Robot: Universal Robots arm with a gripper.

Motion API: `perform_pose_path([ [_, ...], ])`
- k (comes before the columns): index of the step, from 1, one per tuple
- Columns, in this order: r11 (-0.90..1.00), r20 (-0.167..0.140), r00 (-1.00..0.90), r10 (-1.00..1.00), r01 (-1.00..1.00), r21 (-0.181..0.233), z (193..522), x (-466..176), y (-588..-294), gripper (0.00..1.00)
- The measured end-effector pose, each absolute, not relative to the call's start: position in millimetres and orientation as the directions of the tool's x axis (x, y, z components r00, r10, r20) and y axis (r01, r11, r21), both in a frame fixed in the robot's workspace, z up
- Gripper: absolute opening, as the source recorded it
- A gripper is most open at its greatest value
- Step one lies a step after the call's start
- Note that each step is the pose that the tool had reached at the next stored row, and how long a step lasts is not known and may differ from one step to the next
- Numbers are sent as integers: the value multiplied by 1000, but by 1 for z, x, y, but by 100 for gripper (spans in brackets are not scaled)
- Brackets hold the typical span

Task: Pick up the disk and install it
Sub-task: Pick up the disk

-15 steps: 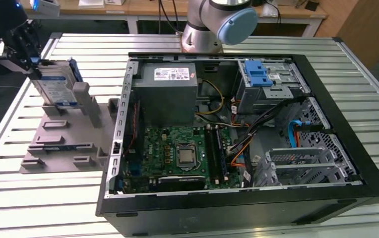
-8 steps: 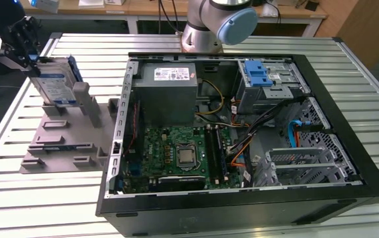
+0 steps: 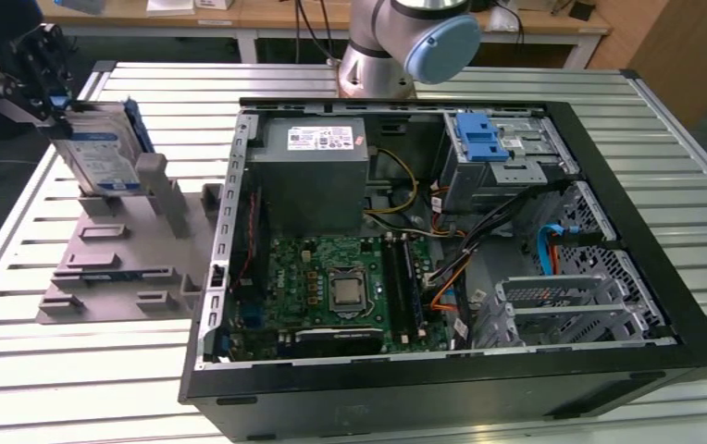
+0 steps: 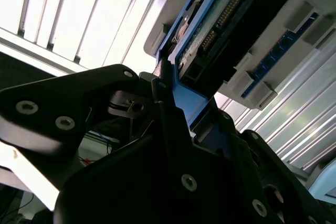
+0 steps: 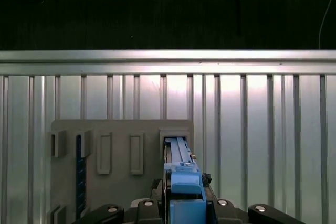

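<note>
Our hand pinches the disk by its blue carrier, grey rack beneath. We should lift straight to clear its slot.

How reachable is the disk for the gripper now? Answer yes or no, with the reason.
Yes, apparently: the gripper is on the disk, jaws shut on its blue carrier edge above the grey holder; nothing intervenes.

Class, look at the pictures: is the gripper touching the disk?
Touching. In the second wrist view the gripper clamps the blue frame of the disk, with no gap showing between them.
</note>
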State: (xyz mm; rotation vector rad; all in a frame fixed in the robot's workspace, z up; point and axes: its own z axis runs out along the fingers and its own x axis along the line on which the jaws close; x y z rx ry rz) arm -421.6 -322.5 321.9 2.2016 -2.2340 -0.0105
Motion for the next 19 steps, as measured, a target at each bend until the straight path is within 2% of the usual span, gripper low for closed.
perform_pose_path([
  [19,15,-1,-15,-1000,-1000,8,338,-422,-322,36],
])
